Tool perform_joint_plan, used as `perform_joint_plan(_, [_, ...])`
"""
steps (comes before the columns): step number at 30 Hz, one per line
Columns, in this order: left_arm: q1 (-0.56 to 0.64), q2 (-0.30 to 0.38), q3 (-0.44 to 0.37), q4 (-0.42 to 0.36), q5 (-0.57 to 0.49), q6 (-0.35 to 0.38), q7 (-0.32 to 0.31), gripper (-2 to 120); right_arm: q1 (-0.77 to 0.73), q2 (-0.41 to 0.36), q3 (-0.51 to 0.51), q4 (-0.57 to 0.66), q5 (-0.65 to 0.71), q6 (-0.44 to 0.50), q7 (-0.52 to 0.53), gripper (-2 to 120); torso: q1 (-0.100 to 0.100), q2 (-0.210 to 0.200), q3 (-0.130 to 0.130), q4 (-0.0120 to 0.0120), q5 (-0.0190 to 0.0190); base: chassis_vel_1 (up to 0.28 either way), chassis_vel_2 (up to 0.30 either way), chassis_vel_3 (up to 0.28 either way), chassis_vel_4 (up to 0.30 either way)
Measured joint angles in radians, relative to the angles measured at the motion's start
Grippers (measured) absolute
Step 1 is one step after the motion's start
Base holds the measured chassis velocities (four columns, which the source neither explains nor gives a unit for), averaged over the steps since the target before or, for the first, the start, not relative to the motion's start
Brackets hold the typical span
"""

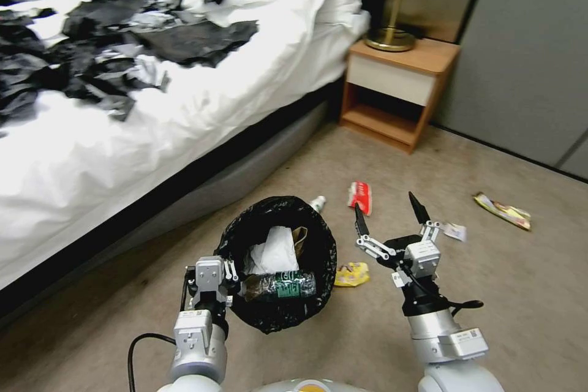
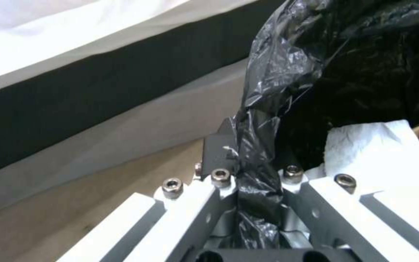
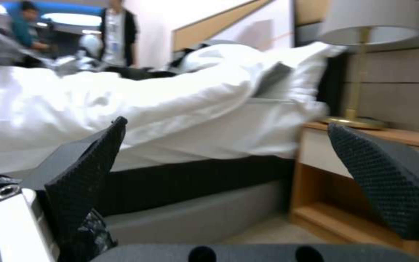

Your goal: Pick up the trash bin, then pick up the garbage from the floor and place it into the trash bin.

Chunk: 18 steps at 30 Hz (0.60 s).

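The trash bin (image 1: 277, 204), lined with a black bag, hangs just off the carpet with my left gripper (image 1: 230, 280) shut on its left rim. Inside it lie a crumpled white tissue (image 1: 272, 251), a brown paper bag (image 1: 300, 236) and a clear green-labelled bottle (image 1: 285, 286). In the left wrist view my left gripper (image 2: 255, 163) pinches the bag's rim (image 2: 355, 72) beside the tissue (image 2: 374, 145). My right gripper (image 1: 384, 202) is open above the floor, right of the bin. Garbage on the carpet: a red wrapper (image 1: 360, 196), a yellow wrapper (image 1: 351, 274), a small white bottle (image 1: 317, 202). My right gripper (image 3: 229, 145) holds nothing.
A yellow wrapper (image 1: 502, 210) and a small white scrap (image 1: 454, 231) lie farther right on the carpet. The bed (image 1: 122, 153), heaped with black plastic sheets (image 1: 92, 55), borders the left. A wooden nightstand (image 1: 398, 92) with a lamp (image 1: 390, 40) stands behind, by a grey wall.
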Motion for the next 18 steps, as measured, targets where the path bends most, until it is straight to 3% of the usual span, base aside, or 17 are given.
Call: perform_joint_plan(18, [-0.002, 0.007, 0.004, 0.009, 0.005, -0.006, -0.002, 1, 0.003, -0.012, 0.023, -0.006, 0.001, 0.009, -0.007, 100, 0.000, 0.000, 0.000, -0.0001, 0.0000, 0.105, 0.104, 0.098, 0.096])
